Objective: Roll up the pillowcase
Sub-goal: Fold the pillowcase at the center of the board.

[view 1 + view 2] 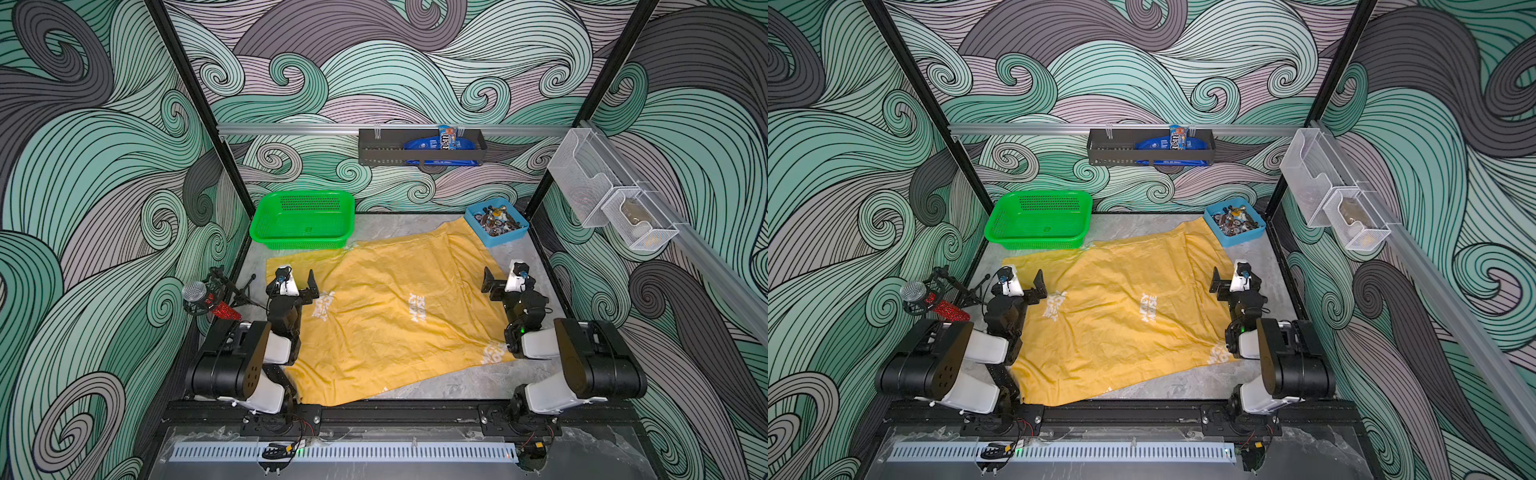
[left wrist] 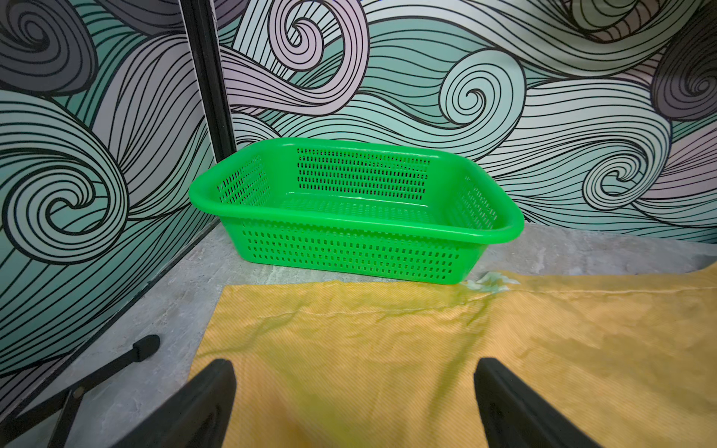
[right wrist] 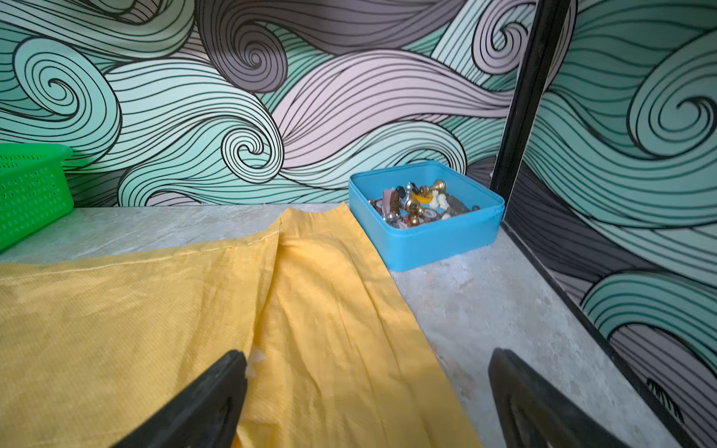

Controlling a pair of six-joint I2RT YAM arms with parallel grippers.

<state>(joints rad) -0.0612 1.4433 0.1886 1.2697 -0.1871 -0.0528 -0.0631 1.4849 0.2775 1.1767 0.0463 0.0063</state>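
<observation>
Pillowcase (image 1: 386, 316) spread flat and unrolled across mid-desk (image 1: 457, 382), far corners near green basket (image 1: 303, 220) and blue tray (image 1: 496, 224); left gripper (image 1: 300, 277) and right gripper (image 1: 500, 276) empty, jaws wide apart; best started by pinching one edge evenly with both.

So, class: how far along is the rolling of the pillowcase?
Done: nothing; the pillowcase lies spread flat, no edge rolled. In hand: nothing; the left gripper and right gripper stand open above it, empty. Left: the whole roll.
</observation>
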